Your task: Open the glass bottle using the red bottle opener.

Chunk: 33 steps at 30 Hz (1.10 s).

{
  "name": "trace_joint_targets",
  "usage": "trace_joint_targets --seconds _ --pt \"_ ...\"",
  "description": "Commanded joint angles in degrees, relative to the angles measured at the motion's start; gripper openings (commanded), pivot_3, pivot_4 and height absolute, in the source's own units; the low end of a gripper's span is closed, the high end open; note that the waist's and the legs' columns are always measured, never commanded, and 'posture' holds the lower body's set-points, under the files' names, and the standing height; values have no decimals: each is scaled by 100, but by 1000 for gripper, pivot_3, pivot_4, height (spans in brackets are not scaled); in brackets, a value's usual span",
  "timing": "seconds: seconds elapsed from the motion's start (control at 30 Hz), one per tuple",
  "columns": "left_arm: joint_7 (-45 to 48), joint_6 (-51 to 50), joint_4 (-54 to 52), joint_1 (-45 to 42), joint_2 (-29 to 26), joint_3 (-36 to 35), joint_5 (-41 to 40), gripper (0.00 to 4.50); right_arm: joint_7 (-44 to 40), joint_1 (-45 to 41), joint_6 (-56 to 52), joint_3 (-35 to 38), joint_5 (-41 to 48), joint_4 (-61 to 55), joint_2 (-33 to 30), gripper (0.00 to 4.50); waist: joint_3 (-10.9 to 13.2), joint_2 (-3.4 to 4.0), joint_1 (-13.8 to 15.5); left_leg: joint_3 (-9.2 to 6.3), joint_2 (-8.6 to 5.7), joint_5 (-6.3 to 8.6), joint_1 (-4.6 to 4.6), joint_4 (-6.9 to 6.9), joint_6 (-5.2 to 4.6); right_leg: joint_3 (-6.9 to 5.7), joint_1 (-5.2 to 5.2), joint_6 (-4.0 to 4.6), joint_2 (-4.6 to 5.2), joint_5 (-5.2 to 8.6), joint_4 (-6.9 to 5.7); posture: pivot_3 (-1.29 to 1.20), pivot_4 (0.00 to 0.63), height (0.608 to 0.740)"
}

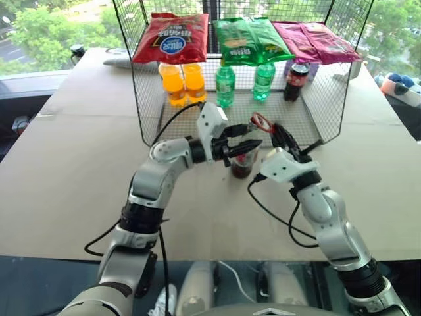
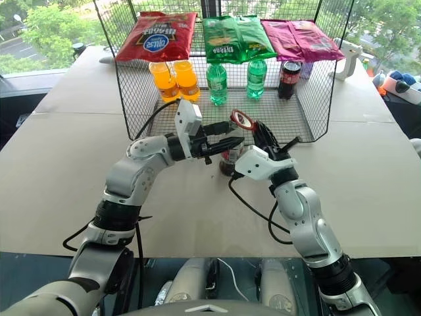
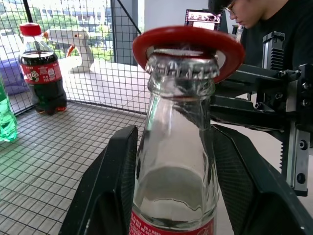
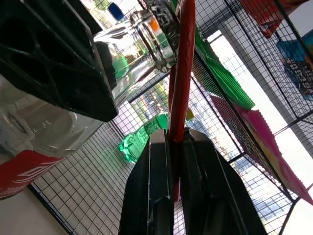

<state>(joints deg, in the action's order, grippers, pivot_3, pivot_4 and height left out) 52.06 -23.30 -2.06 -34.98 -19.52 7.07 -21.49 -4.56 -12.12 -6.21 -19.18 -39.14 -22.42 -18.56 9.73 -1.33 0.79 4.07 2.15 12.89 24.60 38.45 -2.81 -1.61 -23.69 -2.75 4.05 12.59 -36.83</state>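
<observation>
The left gripper (image 3: pixel 173 181) clamps the clear glass bottle (image 3: pixel 177 161); the right gripper (image 4: pixel 171 161) pinches the flat red bottle opener (image 4: pixel 182 73), ringing its cap.

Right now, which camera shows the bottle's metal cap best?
The left wrist view: the cap sits big and close, with the red opener ringed over it. The right wrist view shows it sideways. In the eye views it is tiny.

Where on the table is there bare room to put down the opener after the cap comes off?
The table is bare left of the glass bottle, outside the wire basket. A narrower bare strip lies right of the right end effector, toward the table edge. Inside the basket it is crowded at the back, with drink bottles under hanging snack bags.
</observation>
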Motion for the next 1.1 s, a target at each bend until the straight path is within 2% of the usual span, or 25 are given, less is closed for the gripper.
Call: trace_joint_targets --seconds 0.03,0.33,0.63,1.1 --pt "-15 2 -152 -3 49 166 51 2067 -220 48 80 -39 -319 53 -212 0 -4 -1 1 0 0 0 0 1 0 0 1 0 0 0 0 0 150 740" --pt "-3 -19 -79 -65 51 275 167 2067 -1063 22 127 233 -447 -332 -950 0 -31 1 13 -1 0 12 -8 3 -20 -2 12 -6 1 4 0 0 150 740" --pt "66 59 59 -36 20 358 269 2067 -1837 -156 264 598 -145 -526 -1570 0 -39 4 50 -9 -1 13 -3 7 -22 -2 16 -8 3 6 1 0 150 740" --pt "80 158 56 75 18 458 285 2067 -2451 -560 339 940 208 -629 -2049 0 -40 5 158 -13 -2 13 3 11 -24 -5 17 -5 4 5 2 0 150 740"
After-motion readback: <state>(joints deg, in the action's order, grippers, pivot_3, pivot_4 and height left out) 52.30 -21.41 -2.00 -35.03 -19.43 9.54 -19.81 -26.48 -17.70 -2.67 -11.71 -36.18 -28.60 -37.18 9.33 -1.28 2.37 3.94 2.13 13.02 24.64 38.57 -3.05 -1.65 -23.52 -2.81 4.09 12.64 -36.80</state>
